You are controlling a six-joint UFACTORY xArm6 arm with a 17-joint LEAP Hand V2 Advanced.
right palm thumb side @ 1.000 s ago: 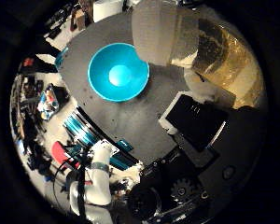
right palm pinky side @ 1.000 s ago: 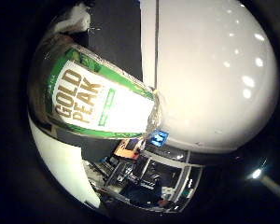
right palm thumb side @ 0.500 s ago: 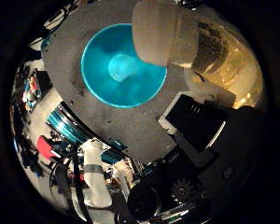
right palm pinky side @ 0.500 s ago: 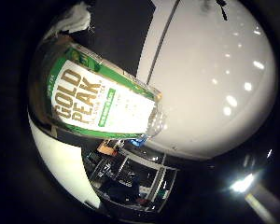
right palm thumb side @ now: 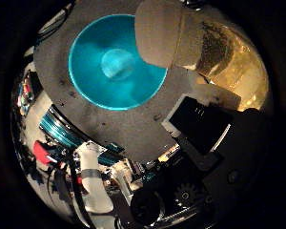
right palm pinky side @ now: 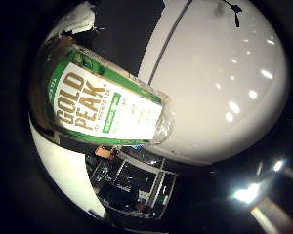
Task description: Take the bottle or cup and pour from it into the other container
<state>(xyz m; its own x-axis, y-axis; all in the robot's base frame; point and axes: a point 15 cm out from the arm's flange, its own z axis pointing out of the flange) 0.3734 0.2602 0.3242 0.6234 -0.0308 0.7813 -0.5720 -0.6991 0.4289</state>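
Observation:
A clear plastic bottle (right palm pinky side: 107, 112) with a green and white label fills much of the little finger side palm view, close against the palm. In the thumb side view a pale fingertip of my hand reaches over a teal bowl (right palm thumb side: 109, 67), with the bottle's body holding amber liquid behind it. The bowl stands on a round grey table (right palm thumb side: 128, 129). My right hand (right palm thumb side: 205, 138) is curled round the bottle, its black and white parts beside the bottle's body. No liquid shows in the bowl.
Beyond the table's edge there are teal racks (right palm thumb side: 62, 133), red objects (right palm thumb side: 40, 152) and a white arm link (right palm thumb side: 93, 181). A white wall or ceiling (right palm pinky side: 219, 83) with lights shows behind the bottle.
The bowl has grown larger in view and now lies partly behind the hand's pale fingertip; the hand with the bottle has moved closer over the bowl.

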